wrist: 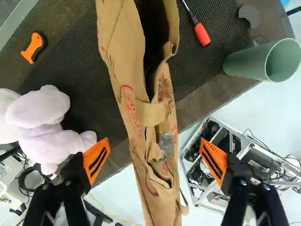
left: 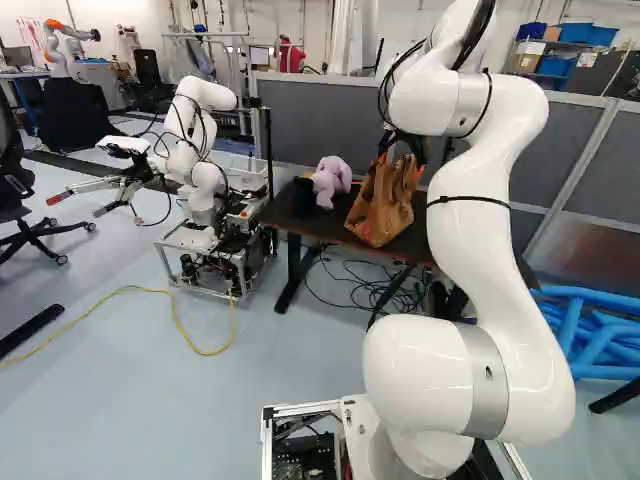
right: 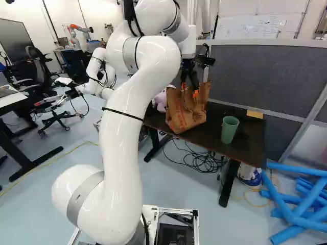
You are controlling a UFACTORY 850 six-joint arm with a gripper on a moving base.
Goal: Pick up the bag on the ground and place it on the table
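My gripper [left: 401, 163] is at the top of the brown paper bag [left: 378, 210] in the left base view. In the right base view the bag [right: 184, 116] leans at the near edge of the dark table [right: 245, 148]; whether its base fully rests there I cannot tell. In the wrist view my gripper [wrist: 155, 160] stands wide open, its orange pads on either side of the bag [wrist: 157, 113], with a gap between each pad and the paper. The bag's mouth is partly folded in and its handles are crumpled.
Pinkish plush toy [left: 332, 178] beside the bag; green cup [right: 230, 129] on the table's other side. A red-tipped screwdriver [wrist: 201, 34] and an orange tool [wrist: 33, 48] lie on the table. Grey partition behind, cables below, blue tubes [right: 301, 204] beyond the table, another robot [left: 200, 150].
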